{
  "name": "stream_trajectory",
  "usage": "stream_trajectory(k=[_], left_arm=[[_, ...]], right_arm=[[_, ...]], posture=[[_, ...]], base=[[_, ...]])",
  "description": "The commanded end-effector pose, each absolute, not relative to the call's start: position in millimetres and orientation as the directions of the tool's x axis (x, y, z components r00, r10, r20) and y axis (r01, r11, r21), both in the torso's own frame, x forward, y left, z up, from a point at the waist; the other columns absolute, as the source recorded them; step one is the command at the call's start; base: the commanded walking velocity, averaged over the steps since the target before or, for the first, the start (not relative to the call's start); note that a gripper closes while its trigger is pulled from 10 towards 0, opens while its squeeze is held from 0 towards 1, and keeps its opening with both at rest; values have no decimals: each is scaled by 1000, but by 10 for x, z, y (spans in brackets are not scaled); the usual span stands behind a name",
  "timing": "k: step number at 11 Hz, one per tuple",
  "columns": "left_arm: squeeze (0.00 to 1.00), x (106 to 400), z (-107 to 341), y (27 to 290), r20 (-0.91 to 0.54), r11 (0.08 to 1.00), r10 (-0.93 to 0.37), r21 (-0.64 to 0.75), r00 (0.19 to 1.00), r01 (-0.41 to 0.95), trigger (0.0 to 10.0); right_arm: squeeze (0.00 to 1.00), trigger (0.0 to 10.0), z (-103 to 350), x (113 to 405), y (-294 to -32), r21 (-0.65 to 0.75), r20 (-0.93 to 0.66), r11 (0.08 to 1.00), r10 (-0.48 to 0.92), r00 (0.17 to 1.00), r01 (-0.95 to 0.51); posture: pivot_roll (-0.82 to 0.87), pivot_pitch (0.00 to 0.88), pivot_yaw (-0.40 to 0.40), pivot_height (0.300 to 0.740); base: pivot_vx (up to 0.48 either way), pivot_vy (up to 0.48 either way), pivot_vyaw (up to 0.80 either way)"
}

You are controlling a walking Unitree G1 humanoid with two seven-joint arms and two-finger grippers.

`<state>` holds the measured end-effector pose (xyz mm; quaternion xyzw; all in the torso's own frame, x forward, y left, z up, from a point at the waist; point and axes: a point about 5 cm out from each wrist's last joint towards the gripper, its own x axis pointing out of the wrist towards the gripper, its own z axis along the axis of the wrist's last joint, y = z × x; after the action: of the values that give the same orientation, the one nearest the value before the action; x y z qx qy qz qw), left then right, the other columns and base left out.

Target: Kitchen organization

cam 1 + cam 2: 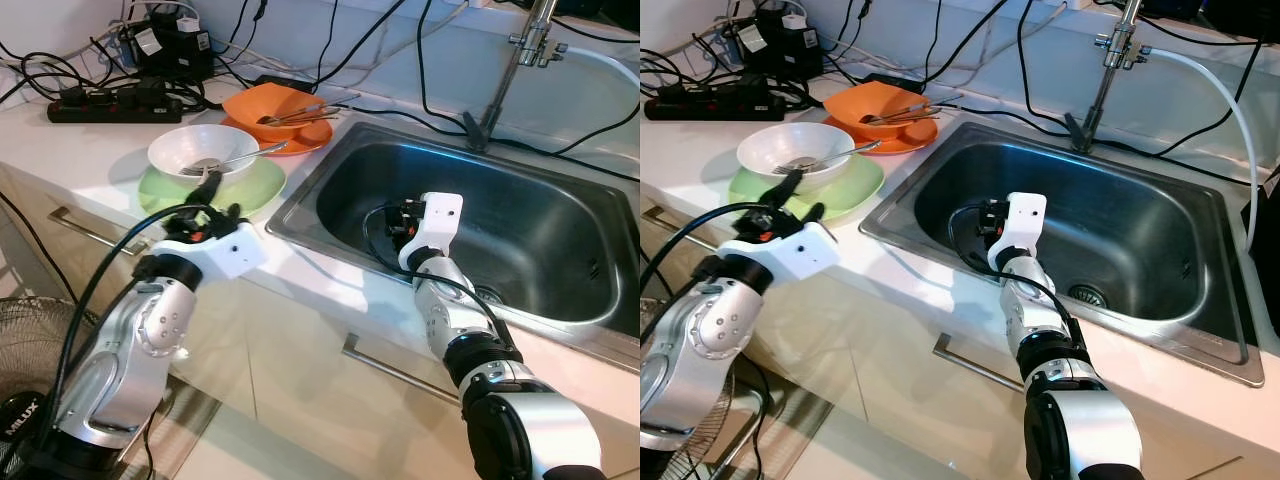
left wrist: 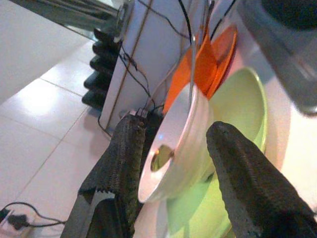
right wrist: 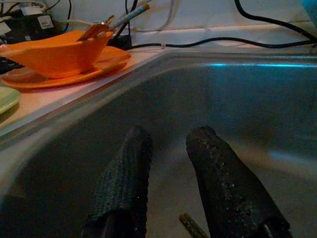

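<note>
Left hand (image 2: 171,173) open, fingers straddling white bowl (image 1: 203,150) rim on green plate (image 1: 258,186). Right hand (image 3: 166,148) open, empty, inside sink (image 1: 560,205).

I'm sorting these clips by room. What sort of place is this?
Most likely a home kitchen: a steel sink with a tap set in a white counter, and used bowls on plates, white bowl and orange bowl, beside it.
</note>
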<state>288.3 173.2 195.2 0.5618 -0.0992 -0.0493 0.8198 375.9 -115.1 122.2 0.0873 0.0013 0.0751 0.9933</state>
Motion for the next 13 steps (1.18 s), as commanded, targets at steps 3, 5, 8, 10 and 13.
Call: stream_trajectory(k=[3,5,8,10,13], left_arm=[[0,2951,2002,1871,117,336,-110,939,987,-74,10000],[0,2989,2033,1904,121,314,-92,946,988,-86,10000],[0,3084,2031,1916,116,302,-74,949,991,-88,10000],[0,3191,1987,1856,99,312,-77,947,992,-70,10000],[0,3279,1951,1734,91,347,-110,937,990,-47,10000]], right_arm=[[0,10000,1219,3758,-1157,170,5,974,149,989,-147],[0,10000,1214,3755,-1158,175,4,974,146,989,-144],[0,10000,1206,3751,-1138,181,1,973,148,989,-146],[0,10000,1210,3753,-1139,183,2,973,146,989,-144],[0,10000,1204,3738,-1094,188,9,970,154,988,-153]], posture=[[299,2,-78,740],[297,4,-78,740],[291,3,-77,740],[282,4,-76,740],[273,2,-73,740]], base=[[0,0,0],[0,0,0],[0,0,0],[0,0,0],[0,0,0]])
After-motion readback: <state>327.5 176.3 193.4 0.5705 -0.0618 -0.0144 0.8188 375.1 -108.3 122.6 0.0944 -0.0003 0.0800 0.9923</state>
